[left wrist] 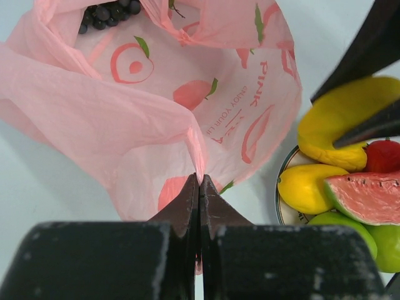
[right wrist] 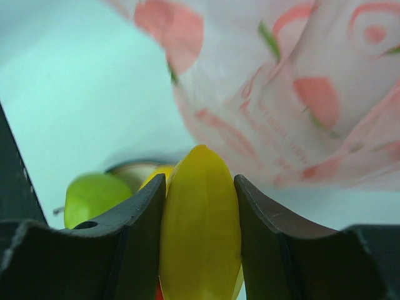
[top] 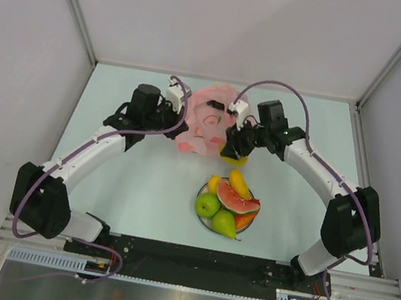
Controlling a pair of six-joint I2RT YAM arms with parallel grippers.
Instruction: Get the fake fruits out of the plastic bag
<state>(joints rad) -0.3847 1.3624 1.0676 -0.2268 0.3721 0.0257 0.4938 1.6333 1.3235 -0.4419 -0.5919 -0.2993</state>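
Note:
The pink plastic bag point(top: 207, 120) lies open at the middle back of the table. My left gripper point(left wrist: 200, 179) is shut on a fold of the plastic bag's point(left wrist: 156, 112) rim and holds it up. Dark grapes point(left wrist: 107, 11) sit deep inside the bag. My right gripper point(right wrist: 200, 181) is shut on a yellow banana point(right wrist: 200, 237), just right of the bag's mouth; the same banana point(left wrist: 347, 115) hangs behind the plate. On the plate lie a mango point(top: 215, 183), a watermelon slice point(top: 238, 199), a green apple point(top: 207, 205) and a green pear point(top: 224, 223).
The white plate point(left wrist: 283, 209) with the fruits stands in front of the bag, between the two arms. White walls close the table on the left, back and right.

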